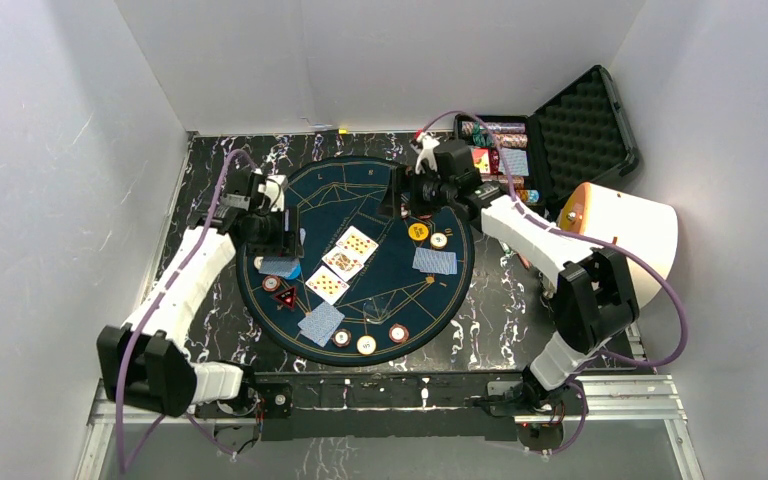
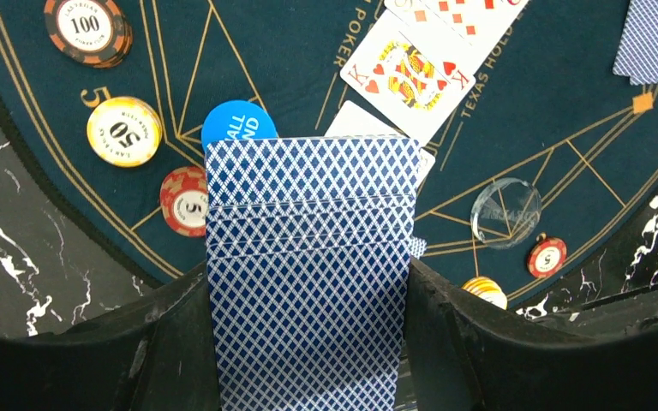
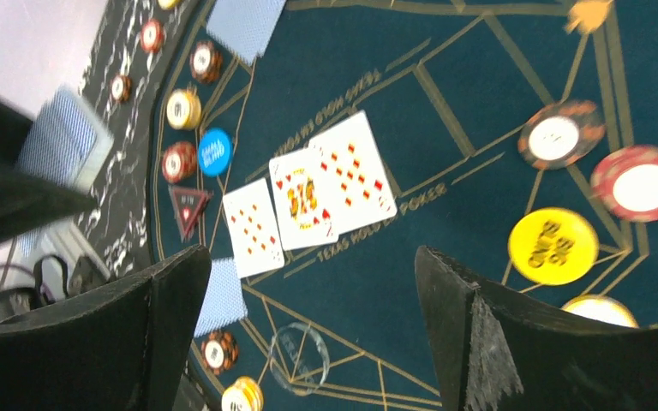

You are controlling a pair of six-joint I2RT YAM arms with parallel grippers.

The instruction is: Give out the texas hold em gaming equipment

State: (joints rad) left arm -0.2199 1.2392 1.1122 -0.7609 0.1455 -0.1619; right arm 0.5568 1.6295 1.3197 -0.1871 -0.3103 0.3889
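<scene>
Left wrist view: the left fingers [image 2: 497, 342] clamp the deck of blue-backed cards [image 2: 308, 223] above the felt mat [image 2: 308, 51], near the blue button [image 2: 238, 122]. The right fingers [image 3: 497, 342] stand wide and empty near the yellow button [image 3: 553, 246]. Judged step: dealing; next, the right fingers must draw one card off the deck.

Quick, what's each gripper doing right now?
Left gripper: closed on the deck of cards.
Right gripper: open, holding nothing.

Plain white walls [image 1: 50, 150] close in the left, top and right of the frame around a black, white-veined marble counter [image 1: 490, 312], evenly lit.
</scene>
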